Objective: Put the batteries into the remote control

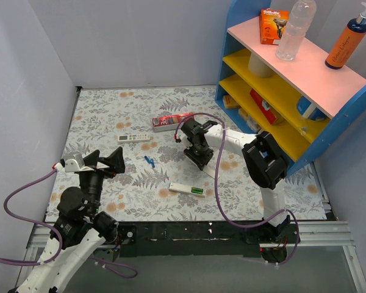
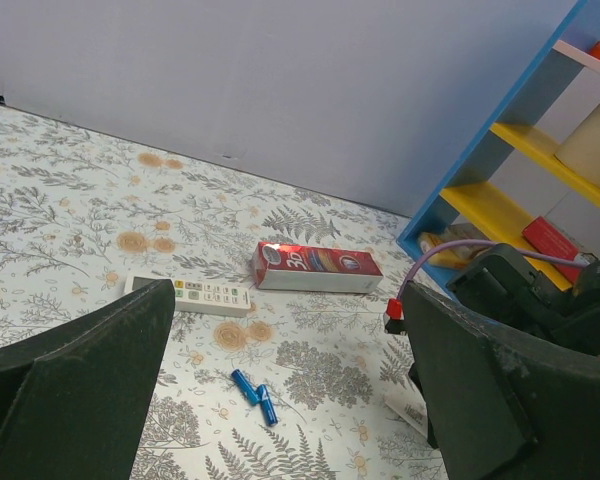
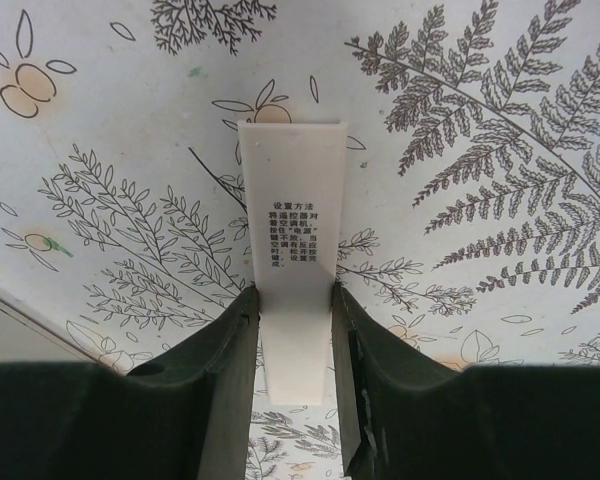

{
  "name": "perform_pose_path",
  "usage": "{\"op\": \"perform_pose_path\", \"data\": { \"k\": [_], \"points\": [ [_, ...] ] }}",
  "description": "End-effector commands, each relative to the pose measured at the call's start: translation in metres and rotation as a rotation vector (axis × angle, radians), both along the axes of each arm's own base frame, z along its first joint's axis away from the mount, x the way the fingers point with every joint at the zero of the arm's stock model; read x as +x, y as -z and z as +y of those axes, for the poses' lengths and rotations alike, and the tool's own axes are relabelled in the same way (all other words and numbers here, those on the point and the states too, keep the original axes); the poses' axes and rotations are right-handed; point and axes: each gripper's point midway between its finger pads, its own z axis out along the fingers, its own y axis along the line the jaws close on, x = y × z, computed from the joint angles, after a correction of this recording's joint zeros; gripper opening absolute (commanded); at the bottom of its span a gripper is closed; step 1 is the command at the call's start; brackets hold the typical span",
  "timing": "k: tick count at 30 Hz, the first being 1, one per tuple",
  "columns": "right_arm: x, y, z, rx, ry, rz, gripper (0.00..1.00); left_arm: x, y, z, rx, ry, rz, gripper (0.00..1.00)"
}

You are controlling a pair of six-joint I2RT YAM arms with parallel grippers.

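A white remote control [image 1: 134, 138] with coloured buttons lies button face up at the back left, also in the left wrist view [image 2: 190, 295]. Two blue batteries [image 1: 149, 161] lie touching each other mid-table [image 2: 254, 394]. A second white bar [image 1: 187, 189] with a green patch at one end lies nearer the front. My right gripper [image 1: 199, 160] is low over the table, shut on a thin white plate with printed text [image 3: 292, 200] held between its fingers [image 3: 293, 292]. My left gripper [image 1: 107, 163] is wide open and empty, left of the batteries [image 2: 290, 400].
A red carton [image 1: 172, 121] lies behind the remote [image 2: 317, 268]. A blue shelf unit [image 1: 293, 79] with a bottle, a box and a pump bottle stands at the right. The right arm [image 2: 540, 300] and its purple cable reach across the middle. Grey walls enclose the patterned mat.
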Motion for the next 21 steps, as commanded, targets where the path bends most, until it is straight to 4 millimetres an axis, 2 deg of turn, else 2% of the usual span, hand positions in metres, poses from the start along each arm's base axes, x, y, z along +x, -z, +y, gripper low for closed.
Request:
{"op": "perform_pose_path", "data": {
  "k": [1, 8, 14, 21],
  "points": [
    [0.005, -0.004, 0.0, -0.011, -0.019, 0.004, 0.28, 0.002, 0.001, 0.0, 0.017, -0.005, -0.001, 0.98],
    [0.006, -0.026, 0.003, 0.02, -0.03, -0.02, 0.23, 0.002, 0.002, 0.0, 0.02, -0.005, 0.001, 0.98],
    [0.004, -0.049, 0.01, 0.066, -0.07, -0.046, 0.22, 0.002, 0.002, -0.001, 0.019, -0.002, 0.001, 0.98],
    [-0.022, -0.066, 0.031, 0.122, -0.188, -0.044, 0.22, 0.002, 0.001, -0.001, 0.018, 0.0, -0.001, 0.98]
  ]
}}
